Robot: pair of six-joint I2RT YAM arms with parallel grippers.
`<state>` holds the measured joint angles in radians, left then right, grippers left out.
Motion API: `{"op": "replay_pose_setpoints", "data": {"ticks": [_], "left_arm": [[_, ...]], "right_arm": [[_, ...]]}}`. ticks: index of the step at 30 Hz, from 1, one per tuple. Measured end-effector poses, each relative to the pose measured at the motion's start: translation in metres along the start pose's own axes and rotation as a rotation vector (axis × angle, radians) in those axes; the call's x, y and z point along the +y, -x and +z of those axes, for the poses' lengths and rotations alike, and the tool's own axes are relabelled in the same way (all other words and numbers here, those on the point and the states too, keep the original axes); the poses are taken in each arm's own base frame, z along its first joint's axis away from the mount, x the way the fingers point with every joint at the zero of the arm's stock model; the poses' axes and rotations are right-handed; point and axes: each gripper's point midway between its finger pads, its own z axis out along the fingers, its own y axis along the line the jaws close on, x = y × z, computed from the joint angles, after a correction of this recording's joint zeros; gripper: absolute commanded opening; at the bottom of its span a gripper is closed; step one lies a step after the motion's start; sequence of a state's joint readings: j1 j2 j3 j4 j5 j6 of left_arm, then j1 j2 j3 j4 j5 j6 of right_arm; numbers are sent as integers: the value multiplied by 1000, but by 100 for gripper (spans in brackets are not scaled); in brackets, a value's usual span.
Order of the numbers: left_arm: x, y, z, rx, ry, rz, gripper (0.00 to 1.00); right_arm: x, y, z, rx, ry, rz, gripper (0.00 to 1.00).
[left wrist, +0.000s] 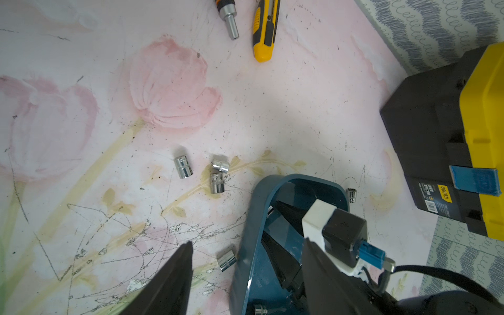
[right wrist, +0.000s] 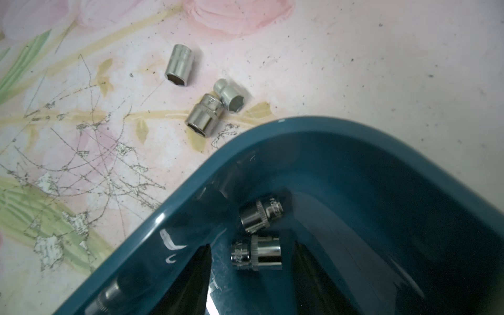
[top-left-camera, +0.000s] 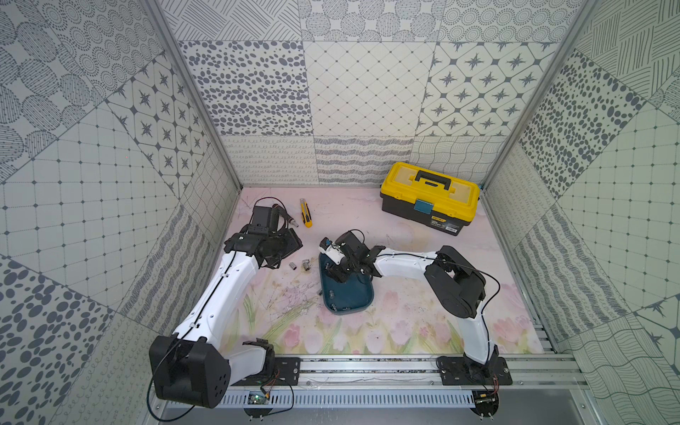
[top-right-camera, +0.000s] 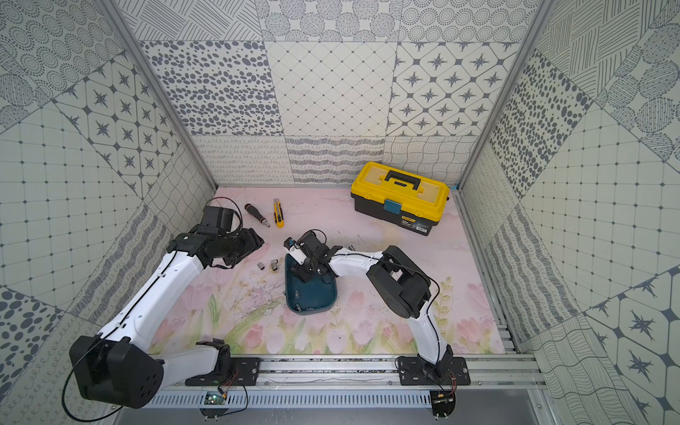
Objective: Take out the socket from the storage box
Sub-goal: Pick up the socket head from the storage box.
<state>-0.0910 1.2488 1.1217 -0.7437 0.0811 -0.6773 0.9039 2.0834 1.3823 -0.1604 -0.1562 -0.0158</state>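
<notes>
The teal storage box (top-left-camera: 362,300) lies mid-table; its rim (right wrist: 272,128) curves through the right wrist view. My right gripper (right wrist: 252,244) reaches into the box's far end (top-right-camera: 294,263) and stands open. A chrome socket (right wrist: 256,253) lies between its fingers with a gap on each side. A second socket (right wrist: 261,215) lies just beyond it, and a third (left wrist: 259,309) sits at the box's near end. My left gripper (left wrist: 246,241) hangs open left of the box, holding nothing. One socket (left wrist: 226,260) rests on the table against the box's outer wall.
Three loose sockets (top-left-camera: 293,265) (left wrist: 219,165) (right wrist: 203,114) lie on the table left of the box, and another (left wrist: 351,195) beyond its far end. A yellow-lidded toolbox (top-left-camera: 430,197) stands at the back right. A utility knife (top-left-camera: 305,212) and a driver handle (top-right-camera: 257,214) lie at the back left.
</notes>
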Motion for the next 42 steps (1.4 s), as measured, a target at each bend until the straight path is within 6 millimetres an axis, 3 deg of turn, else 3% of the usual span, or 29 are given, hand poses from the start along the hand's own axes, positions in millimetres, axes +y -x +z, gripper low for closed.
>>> {"op": "replay_pose_setpoints", "data": {"ticks": [9,22,29,34,39,42], "left_arm": [[2,-3,3,16,-5,-9,67],[1,-4,5,24,-24,-15,67],[2,-4,6,27,-25,-16,67],[2,-5,6,29,-24,-17,67],[3,-6,7,31,-23,-18,67],[3,-7,7,35,-25,-20,67]], "right_arm": [[-1,-7,11,20,-23,-25,51],[-6,-5,12,16,-52,-27,28],[-6,-8,3,19,-61,-24,23],[-1,7,-36,-22,-61,-22,22],[3,36,-105,-157,-89,-31,23],[-3,44,-143,-230,-134,-32,23]]}}
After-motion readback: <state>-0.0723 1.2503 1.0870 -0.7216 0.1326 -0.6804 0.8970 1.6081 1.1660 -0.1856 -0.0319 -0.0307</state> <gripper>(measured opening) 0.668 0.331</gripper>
